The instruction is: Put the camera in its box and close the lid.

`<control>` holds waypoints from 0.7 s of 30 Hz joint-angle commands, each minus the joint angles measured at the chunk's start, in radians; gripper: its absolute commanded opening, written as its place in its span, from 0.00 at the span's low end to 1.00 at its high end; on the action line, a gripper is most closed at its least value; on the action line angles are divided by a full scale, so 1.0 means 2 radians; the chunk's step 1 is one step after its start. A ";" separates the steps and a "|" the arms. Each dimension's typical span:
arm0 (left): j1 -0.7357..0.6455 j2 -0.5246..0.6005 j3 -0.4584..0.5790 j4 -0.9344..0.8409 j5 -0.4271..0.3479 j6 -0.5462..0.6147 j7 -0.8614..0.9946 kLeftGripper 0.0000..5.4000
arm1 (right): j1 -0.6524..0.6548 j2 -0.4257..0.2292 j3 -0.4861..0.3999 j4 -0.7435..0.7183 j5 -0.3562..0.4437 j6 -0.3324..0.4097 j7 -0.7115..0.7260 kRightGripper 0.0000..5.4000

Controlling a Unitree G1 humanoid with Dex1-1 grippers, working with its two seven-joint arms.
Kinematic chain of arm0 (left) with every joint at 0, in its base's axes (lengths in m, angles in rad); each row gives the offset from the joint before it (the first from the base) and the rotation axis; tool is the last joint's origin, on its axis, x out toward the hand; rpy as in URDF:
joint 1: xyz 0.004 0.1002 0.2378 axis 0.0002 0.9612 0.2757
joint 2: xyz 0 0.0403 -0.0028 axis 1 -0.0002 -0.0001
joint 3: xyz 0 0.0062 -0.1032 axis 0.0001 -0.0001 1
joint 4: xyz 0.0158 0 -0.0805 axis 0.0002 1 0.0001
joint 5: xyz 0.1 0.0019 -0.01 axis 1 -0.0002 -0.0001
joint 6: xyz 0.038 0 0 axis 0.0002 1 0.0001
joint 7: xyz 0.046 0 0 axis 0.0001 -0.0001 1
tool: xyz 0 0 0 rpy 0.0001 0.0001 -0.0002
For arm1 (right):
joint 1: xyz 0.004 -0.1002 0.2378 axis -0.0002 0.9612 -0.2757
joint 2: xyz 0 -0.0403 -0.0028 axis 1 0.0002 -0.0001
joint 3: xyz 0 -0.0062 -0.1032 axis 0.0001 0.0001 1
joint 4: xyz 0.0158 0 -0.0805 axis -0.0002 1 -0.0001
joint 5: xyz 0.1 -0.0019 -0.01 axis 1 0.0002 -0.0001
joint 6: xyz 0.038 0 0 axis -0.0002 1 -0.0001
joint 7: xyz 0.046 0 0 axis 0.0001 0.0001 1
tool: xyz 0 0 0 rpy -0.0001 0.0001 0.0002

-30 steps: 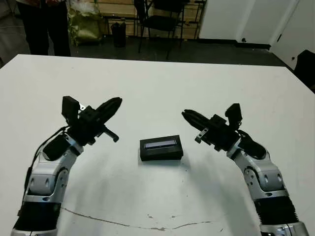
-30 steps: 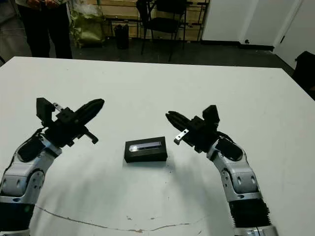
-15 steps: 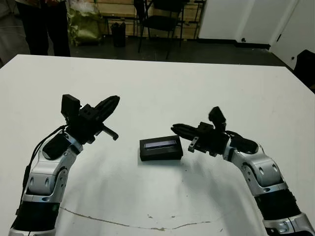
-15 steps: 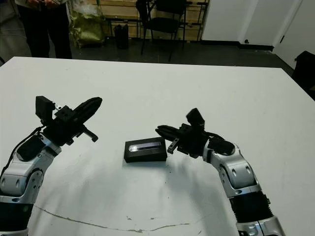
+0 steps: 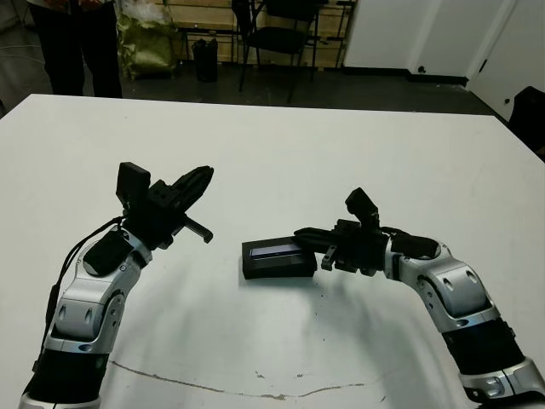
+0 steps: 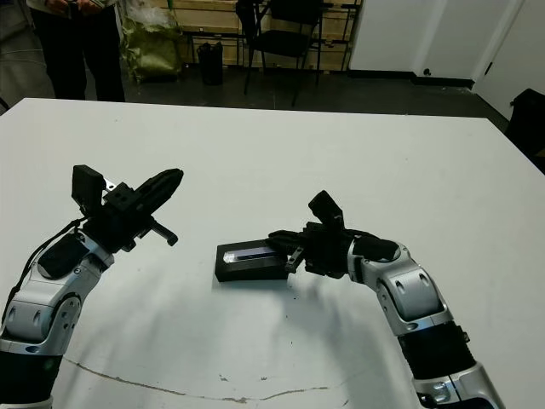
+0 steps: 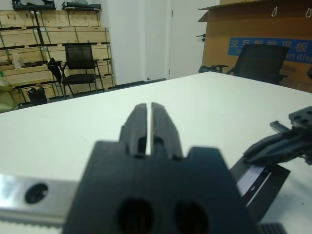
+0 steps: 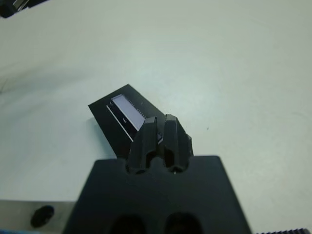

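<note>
**Right gripper rests over the end of the closed box**

A black box with its lid (image 5: 278,257) on lies flat near the middle of the white surface (image 5: 281,145), between the two arms. The lid's long pale strip faces up and runs along the box's length. The camera itself is not visible anywhere on the surface; whether it lies inside cannot be told.

The right gripper (image 5: 303,235) reaches in from the robot's right side, low and nearly level with the surface. Its jaws are together with nothing between them, and their tips lie over the right-hand end of the lid, at or just above its top. In the right wrist view the two fingers (image 8: 157,127) show side by side with only a thin gap between them, covering one end of the pale strip.

The left gripper (image 5: 203,175) hangs in the air to the robot's left of the box, well apart from it, pointing up and away across the surface. Its jaws are also together, with only a thin slit between them in the left wrist view, and they hold nothing.

Beyond the far edge of the surface a person (image 5: 75,43) stands at the left, and a black chair (image 5: 277,34) stands near wooden crates.
</note>
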 commanded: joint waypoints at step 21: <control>0.007 0.004 0.012 0.000 0.000 -0.004 -0.006 0.00 | 0.031 -0.068 0.021 0.100 -0.078 -0.072 0.031 0.00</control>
